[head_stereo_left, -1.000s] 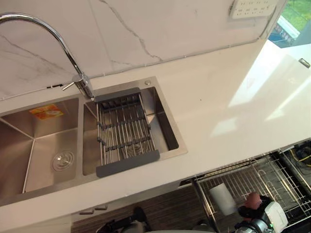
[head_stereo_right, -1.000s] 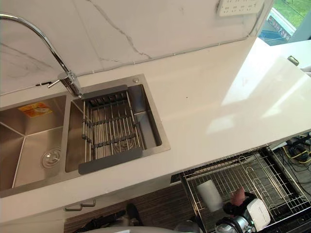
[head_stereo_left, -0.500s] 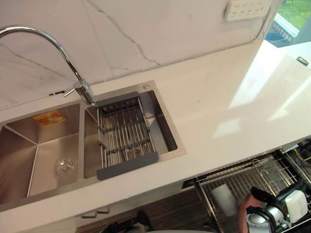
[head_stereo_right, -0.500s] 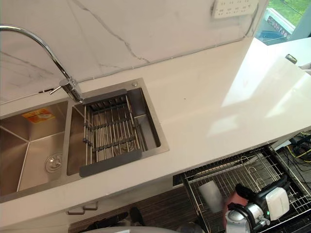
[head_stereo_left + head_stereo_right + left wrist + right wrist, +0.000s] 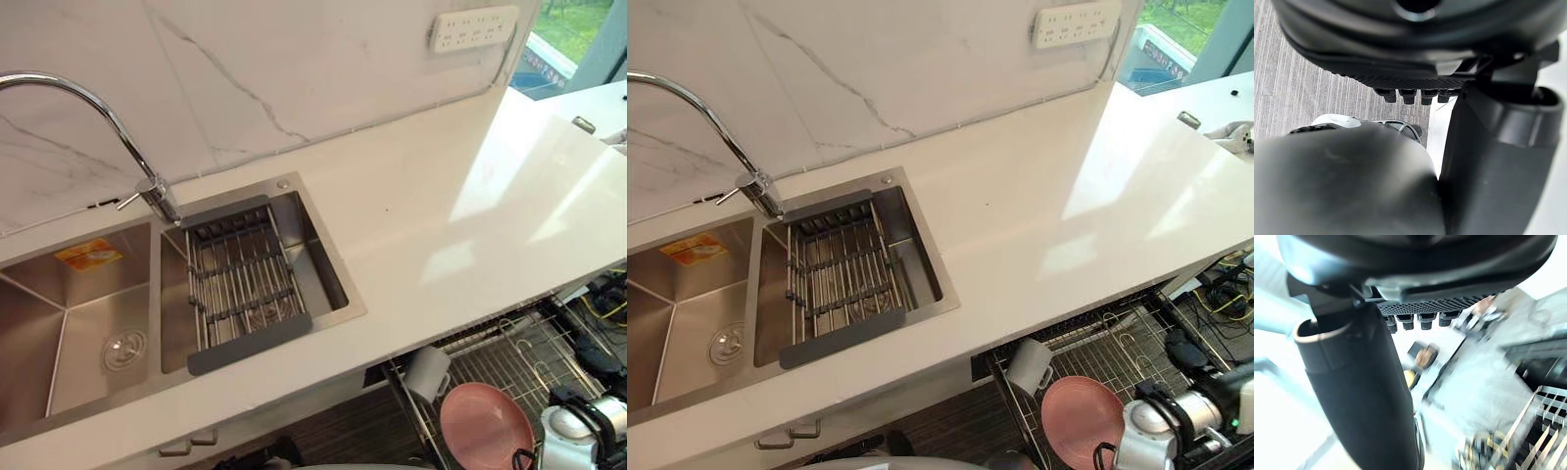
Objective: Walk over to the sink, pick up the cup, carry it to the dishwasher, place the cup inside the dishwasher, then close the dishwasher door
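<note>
The white cup [image 5: 428,372] lies in the back left corner of the pulled-out dishwasher rack [image 5: 509,354], below the counter edge, with its handle showing. A pink plate [image 5: 487,427] stands in the rack just right of it. My right hand [image 5: 1205,403] hovers over the rack's right part, apart from the cup; its fingers [image 5: 1415,322] are straight and hold nothing. My left hand [image 5: 1400,58] hangs idle over the floor, relaxed and empty.
The white counter [image 5: 441,215] runs above the rack. A double steel sink [image 5: 88,304] with a wire drain basket [image 5: 240,284] and a curved tap [image 5: 147,186] sits at the left. A wall socket [image 5: 473,27] is at the back right.
My right hand has let go of the pink plate and drawn up and away. The plate now rests in the rack. The camera has shifted a little.
</note>
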Motion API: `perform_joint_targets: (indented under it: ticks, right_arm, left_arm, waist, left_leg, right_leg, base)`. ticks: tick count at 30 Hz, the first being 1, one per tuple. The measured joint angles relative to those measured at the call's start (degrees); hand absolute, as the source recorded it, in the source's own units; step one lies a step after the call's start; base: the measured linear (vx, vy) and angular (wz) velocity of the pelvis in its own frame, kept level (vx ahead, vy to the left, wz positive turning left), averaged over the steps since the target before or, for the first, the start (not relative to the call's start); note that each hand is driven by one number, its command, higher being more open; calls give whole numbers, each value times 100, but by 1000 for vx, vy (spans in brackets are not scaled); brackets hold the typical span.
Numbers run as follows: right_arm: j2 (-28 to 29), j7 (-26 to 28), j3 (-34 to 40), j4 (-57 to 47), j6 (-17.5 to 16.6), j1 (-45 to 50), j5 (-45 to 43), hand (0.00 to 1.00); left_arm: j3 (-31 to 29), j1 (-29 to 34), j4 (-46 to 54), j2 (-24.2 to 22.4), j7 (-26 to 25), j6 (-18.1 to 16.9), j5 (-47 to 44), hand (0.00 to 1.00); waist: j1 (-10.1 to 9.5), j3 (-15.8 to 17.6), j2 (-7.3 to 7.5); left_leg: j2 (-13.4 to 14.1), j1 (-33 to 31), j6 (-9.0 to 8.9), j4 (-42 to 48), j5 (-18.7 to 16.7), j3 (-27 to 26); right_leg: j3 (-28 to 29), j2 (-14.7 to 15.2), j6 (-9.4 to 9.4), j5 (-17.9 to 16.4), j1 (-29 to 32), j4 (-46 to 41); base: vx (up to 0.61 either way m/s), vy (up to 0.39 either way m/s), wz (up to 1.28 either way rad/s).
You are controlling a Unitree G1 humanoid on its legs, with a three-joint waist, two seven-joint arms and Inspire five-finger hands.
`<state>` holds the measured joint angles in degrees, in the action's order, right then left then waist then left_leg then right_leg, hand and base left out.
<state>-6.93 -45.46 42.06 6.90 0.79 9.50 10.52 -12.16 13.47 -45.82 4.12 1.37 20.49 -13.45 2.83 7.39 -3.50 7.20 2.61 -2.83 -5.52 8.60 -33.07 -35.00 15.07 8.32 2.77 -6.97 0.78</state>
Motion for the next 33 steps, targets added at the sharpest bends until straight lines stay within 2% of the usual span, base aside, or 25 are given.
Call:
perform_joint_targets:
  ticks: [3,6,7,8,9,10,12,13,14,18,22,24,28,33]
  right_arm:
    - [-8,-235,719,248,-204,-62,-1102,100]
    - [-16,-59,1076,1015,-835,-19,-2436,100]
    - [31,366,1193,1484,-1283,20,-3532,100]
    - [64,525,1201,1650,-1401,20,-3900,100]
    - [190,1051,1205,1924,-1617,23,-4742,100]
    - [334,1430,1163,2077,-1701,23,-5224,100]
    - [690,2063,899,2212,-1778,31,-5776,100]
    - [873,2347,754,2179,-2055,90,-5755,100]
    - [897,2550,609,2151,-2147,215,-5757,100]
    - [864,3183,21,2160,-2146,571,-5755,100]
    - [708,3696,-268,2239,-1977,804,-5813,100]
    - [576,3767,-373,2384,-1878,878,-5860,100]
    - [403,3824,-466,2644,-1706,961,-5888,100]
    - [236,3823,-467,2712,-1636,1091,-5913,100]
  left_arm:
    - [-118,70,23,-12,-31,33,-11,100]
    - [-243,81,-9,10,-54,117,-16,100]
    - [-278,80,-37,14,-82,170,-21,100]
    - [-282,74,-71,14,-86,173,-28,100]
    - [-309,41,-131,13,-103,195,-48,100]
    - [-315,22,-154,13,-115,212,-68,100]
    - [-318,15,-185,10,-130,217,-115,100]
    - [-326,12,-182,2,-134,210,-115,100]
    - [-326,4,-183,-10,-138,199,-115,100]
    - [-326,1,-186,-23,-161,122,-111,100]
    - [-328,17,-213,17,-166,-42,-108,100]
    - [-329,45,-215,32,-166,-124,-107,100]
    - [-332,80,-234,124,-165,-273,-109,100]
    - [-434,120,-242,94,-135,-397,-112,100]
  waist:
    - [129,-34,59]
    - [200,-92,134]
    - [250,-113,151]
    - [266,-121,149]
    - [271,-127,143]
    - [270,-129,139]
    - [261,-131,136]
    - [241,-131,137]
    - [215,-133,144]
    - [151,-135,162]
    - [117,-147,185]
    - [111,-149,232]
    - [96,-175,322]
    - [61,-167,317]
  left_leg:
    - [6,6,-8,0,-6,-36]
    - [15,22,-22,1,-16,-68]
    - [9,40,-24,1,-20,-67]
    - [8,44,-24,1,-21,-68]
    - [8,50,-24,1,-23,-71]
    - [9,51,-33,1,-29,-70]
    - [12,47,-38,1,-34,-56]
    - [9,32,-27,1,-45,-43]
    - [2,20,-14,1,-52,-34]
    - [-17,-35,19,1,-59,48]
    - [-34,-143,44,1,-11,287]
    - [-46,-162,19,1,24,407]
    - [-86,-253,83,2,91,646]
    - [-219,-413,130,2,121,981]
  right_leg:
    - [31,-5,-3,2,18,0]
    - [57,-16,-12,-3,18,-5]
    - [51,-11,-15,-4,14,-7]
    - [46,-9,-16,-5,13,-9]
    - [35,-7,-21,-8,12,-12]
    - [33,-7,-24,-10,12,-17]
    - [16,-4,-28,-13,11,-34]
    - [-1,0,-34,-16,13,-38]
    - [-9,4,-43,-19,14,-38]
    - [-84,12,-41,-21,11,-37]
    - [-327,9,-26,-38,-44,-54]
    - [-454,13,-4,-65,-104,-72]
    - [-706,27,35,-95,-178,-93]
    - [-1027,161,157,-183,-218,-281]
  base:
    - [-1,-3,-7]
    - [10,-5,-5]
    - [0,0,0]
    - [0,0,0]
    - [0,0,0]
    - [-34,4,0]
    - [-36,5,4]
    - [-35,12,7]
    - [-29,11,7]
    - [-10,7,11]
    - [2,-10,27]
    - [14,-14,30]
    - [5,-11,33]
    - [-34,32,35]
